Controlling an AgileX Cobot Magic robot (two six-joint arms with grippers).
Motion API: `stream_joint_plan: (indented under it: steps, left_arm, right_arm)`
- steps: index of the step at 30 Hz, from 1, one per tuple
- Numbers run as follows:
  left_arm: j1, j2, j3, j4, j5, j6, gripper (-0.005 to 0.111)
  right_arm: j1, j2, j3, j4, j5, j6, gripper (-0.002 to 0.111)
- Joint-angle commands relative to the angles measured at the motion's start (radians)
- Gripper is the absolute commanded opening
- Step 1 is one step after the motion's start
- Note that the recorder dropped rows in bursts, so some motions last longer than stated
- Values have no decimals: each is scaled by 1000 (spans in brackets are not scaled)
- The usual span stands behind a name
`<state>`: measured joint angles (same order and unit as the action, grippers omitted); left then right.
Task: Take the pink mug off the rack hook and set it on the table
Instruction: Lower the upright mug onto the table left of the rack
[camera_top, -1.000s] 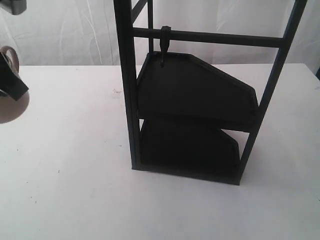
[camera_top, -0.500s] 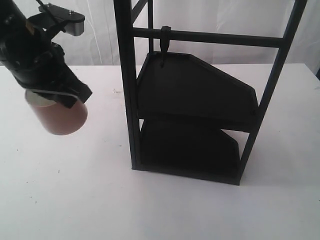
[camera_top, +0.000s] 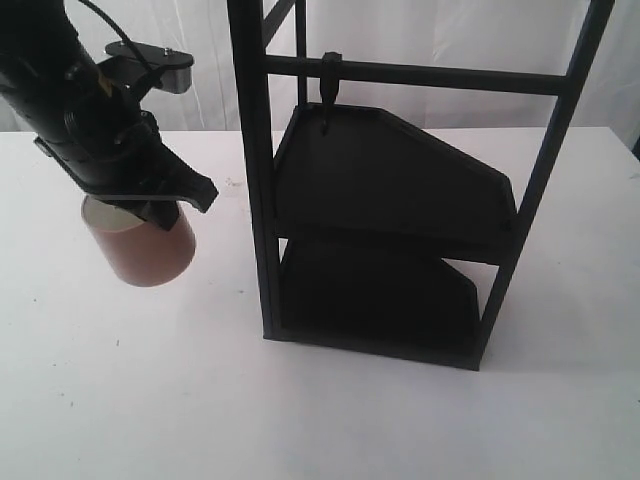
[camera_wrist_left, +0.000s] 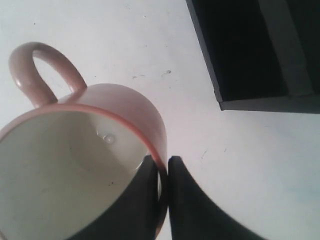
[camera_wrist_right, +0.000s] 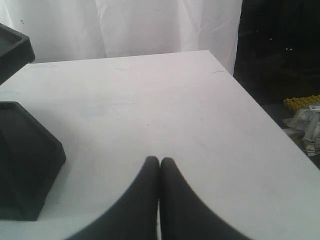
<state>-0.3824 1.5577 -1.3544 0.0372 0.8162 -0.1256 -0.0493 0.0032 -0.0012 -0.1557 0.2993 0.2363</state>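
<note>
The pink mug (camera_top: 147, 252) hangs tilted over the white table (camera_top: 120, 400), left of the black rack (camera_top: 385, 200). My left gripper (camera_top: 152, 208) is shut on its rim. In the left wrist view one finger sits inside the cream-white bowl and one outside, with the gripper (camera_wrist_left: 164, 162) pinching the mug (camera_wrist_left: 120, 107) wall; its looped handle (camera_wrist_left: 42, 67) points away. Its base is clear of the table. The rack hook (camera_top: 328, 92) on the crossbar is empty. My right gripper (camera_wrist_right: 159, 161) is shut on nothing above the table (camera_wrist_right: 175, 100); it is out of the exterior view.
The rack's two slanted trays (camera_top: 400, 180) stand right of the mug, with the front post (camera_top: 255, 200) closest to it. A rack tray corner (camera_wrist_right: 25, 160) lies beside the right gripper. The table's edge (camera_wrist_right: 260, 115) drops to a dark floor.
My left arm has carried the mug in from the far left edge toward the rack and slightly lower. The hook stays empty; the rack has not moved.
</note>
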Motion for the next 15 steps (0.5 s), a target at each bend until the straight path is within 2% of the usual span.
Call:
stream_joint_plan:
  steps: [1, 15]
  left_arm:
    - [2, 10, -2, -10, -16, -10, 0]
    - [2, 118, -2, -19, -48, -10, 0]
  right_arm:
    - [3, -3, 1, 4, -9, 3, 0]
    - [3, -3, 1, 4, -9, 3, 0]
